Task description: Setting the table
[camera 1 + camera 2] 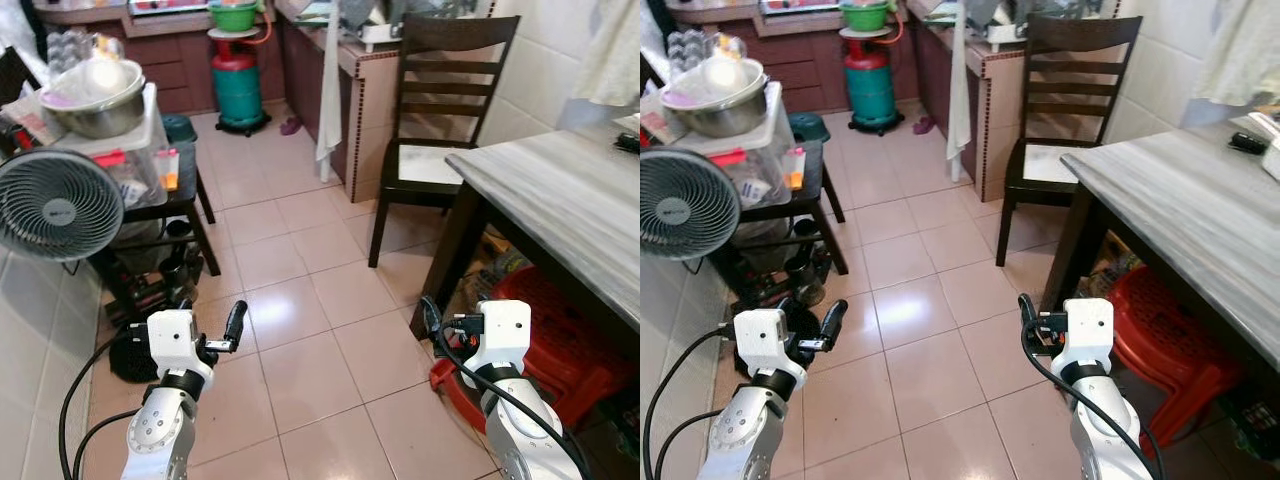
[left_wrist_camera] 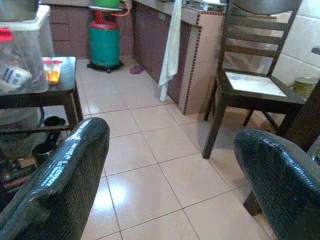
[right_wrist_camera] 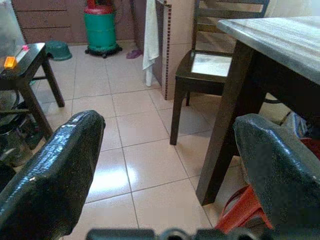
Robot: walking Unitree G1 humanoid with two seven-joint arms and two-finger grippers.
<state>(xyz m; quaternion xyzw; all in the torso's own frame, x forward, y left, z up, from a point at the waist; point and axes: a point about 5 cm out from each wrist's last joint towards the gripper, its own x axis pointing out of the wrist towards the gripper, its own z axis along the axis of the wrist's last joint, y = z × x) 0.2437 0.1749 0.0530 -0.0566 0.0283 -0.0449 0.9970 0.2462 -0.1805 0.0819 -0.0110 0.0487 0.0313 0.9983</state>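
The dining table (image 1: 570,200) with a grey wood-grain top stands on my right, and its near part is bare. A dark wooden chair (image 1: 440,110) sits at its far end against the tiled wall. My left gripper (image 1: 228,330) is held high over the floor tiles, and its wrist view shows it open (image 2: 172,135) with nothing between the fingers. My right gripper (image 1: 432,318) hovers beside the table leg (image 3: 225,125), open (image 3: 170,122) and empty too. A small dark item (image 1: 1247,142) lies at the table's far right edge.
A grey fan (image 1: 55,205) stands close on my left. Behind it a dark side table (image 1: 185,205) carries a plastic box and a metal bowl (image 1: 95,95). A green gas cylinder (image 1: 238,85) and a hanging white towel (image 1: 330,80) are ahead. A red stool (image 1: 560,330) sits under the table.
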